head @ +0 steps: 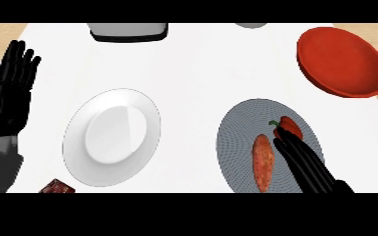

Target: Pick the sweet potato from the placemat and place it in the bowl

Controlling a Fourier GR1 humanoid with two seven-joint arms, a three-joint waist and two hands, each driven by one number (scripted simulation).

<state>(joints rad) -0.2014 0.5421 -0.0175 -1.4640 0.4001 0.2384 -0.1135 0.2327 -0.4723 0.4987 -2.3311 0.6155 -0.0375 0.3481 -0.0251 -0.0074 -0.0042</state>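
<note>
An orange sweet potato (262,162) lies lengthwise on a round grey placemat (244,125) at the lower right. A red pepper (289,126) with a green stem rests just beyond it on the same mat. My right hand (304,162) comes in from the lower right, its straight fingers lying over the mat beside the sweet potato's right flank and reaching up to the pepper. It holds nothing. The red bowl (339,62) sits at the far right, beyond the mat. My left hand (16,87) rests open at the left edge, fingers up.
A white plate (111,136) takes up the counter's left middle. A grey appliance with a dark base (128,31) stands at the back, a small grey object (251,25) to its right. A brown-red item (59,187) lies at the lower left.
</note>
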